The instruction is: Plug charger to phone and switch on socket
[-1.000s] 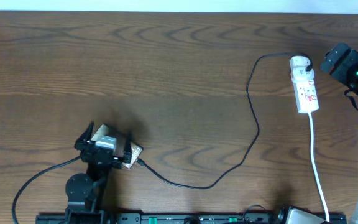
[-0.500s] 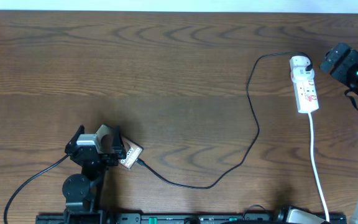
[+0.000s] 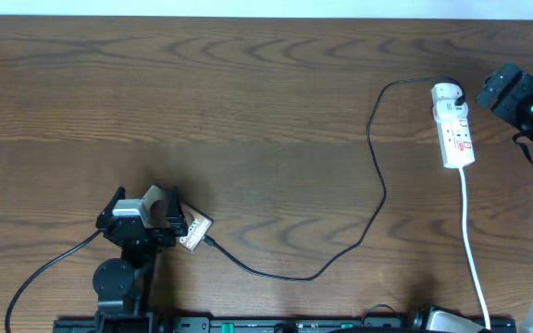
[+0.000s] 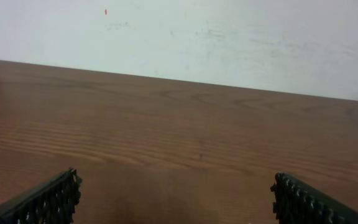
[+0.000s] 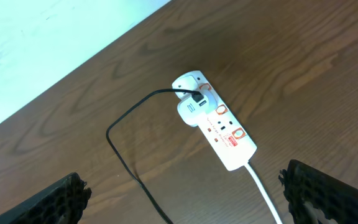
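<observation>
You see a dark wooden tabletop [image 3: 248, 111] carrying a phone [image 3: 197, 231], a black cable [image 3: 383, 190] and a white power strip [image 3: 455, 134].

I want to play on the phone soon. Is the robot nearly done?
Probably nearly. The cable already reaches the phone, with the left hand open by it. The right hand hangs open near the power strip; switching it on looks left to do.

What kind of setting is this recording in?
Probably a robot test bench: a wood-grain table against a plain white wall, with a phone, charger and socket laid out near a robot arm.
</observation>
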`<state>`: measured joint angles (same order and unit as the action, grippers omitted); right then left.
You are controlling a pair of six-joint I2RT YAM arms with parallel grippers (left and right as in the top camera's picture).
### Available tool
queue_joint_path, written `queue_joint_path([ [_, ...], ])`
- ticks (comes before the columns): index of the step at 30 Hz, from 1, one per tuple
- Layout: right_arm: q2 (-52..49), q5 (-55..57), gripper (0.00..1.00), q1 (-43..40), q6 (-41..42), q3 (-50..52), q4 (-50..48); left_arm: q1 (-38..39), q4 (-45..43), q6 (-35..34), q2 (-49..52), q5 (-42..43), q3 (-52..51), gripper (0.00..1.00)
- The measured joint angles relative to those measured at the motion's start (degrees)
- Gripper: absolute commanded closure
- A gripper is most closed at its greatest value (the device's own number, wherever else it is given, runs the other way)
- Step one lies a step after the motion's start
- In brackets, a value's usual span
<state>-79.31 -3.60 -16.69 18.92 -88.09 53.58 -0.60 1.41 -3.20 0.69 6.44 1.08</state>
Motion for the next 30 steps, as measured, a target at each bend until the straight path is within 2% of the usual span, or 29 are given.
queue_joint_path([
  [23, 0.0, 0.0, 0.01, 0.1, 0.0, 0.1, -0.8, 0.0, 0.1, 0.0, 0.0, -0.4, 0.0, 0.02],
  [26, 1.5, 0.5, 0.01, 1.6, 0.1, 4.0, -10.3, 0.0, 0.1, 0.0, 0.0, -0.4, 0.0, 0.02],
  [30, 8.9, 2.3, 0.01, 8.8, -1.4, 20.6, -38.3, 0.0, 0.1, 0.0, 0.0, -0.4, 0.0, 0.02],
])
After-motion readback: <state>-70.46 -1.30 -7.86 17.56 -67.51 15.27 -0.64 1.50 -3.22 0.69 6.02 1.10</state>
